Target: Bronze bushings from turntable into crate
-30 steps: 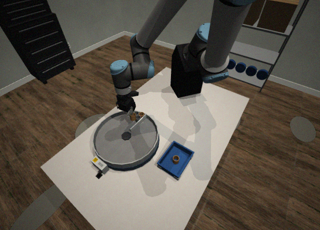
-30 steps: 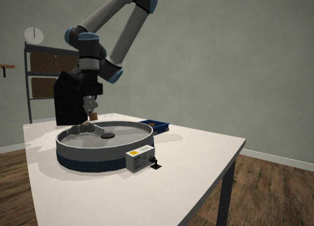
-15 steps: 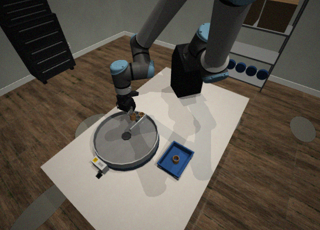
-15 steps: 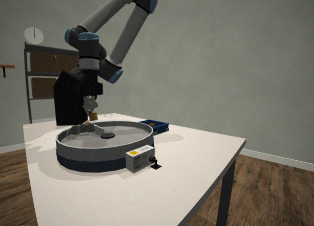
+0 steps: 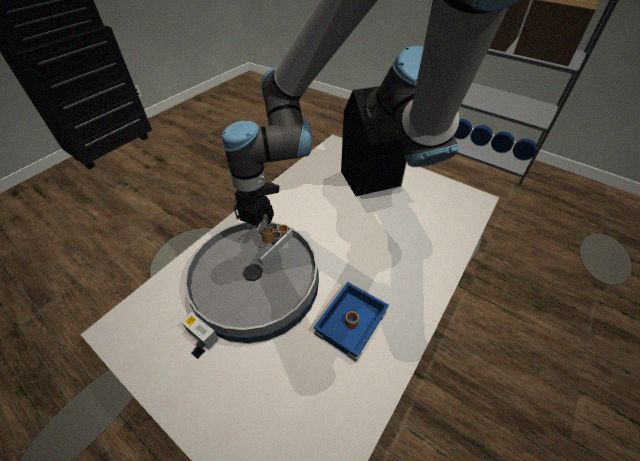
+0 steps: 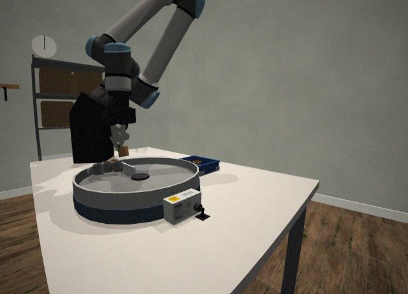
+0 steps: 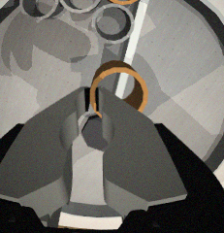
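The gripper (image 5: 264, 225) (image 6: 120, 147) (image 7: 93, 89) is almost shut, pinching the wall of one bronze ring (image 5: 267, 235) (image 6: 123, 151) (image 7: 145, 93). The ring hangs above the turntable (image 5: 248, 333) (image 6: 131, 198) (image 7: 215, 157), its hole pointing up and down, maybe tipped a little. Steel rings (image 6: 106, 167) (image 7: 131, 23) stand near the turntable's edge, partly cut off in the wrist view. The blue crate (image 5: 330, 342) (image 6: 208, 164) has open room around its one bronze ring.

Table (image 5: 392, 420) (image 6: 131, 251): white, flat-topped | directly on top: round turntable (image 5: 307, 289) (image 6: 108, 197) (image 7: 217, 160); blue crate (image 5: 333, 341) (image 6: 210, 167), beside turntable; small grey labelled box (image 5: 199, 330) (image 6: 182, 206), against turntable side; black arm pedestal (image 5: 372, 172) (image 6: 87, 136)
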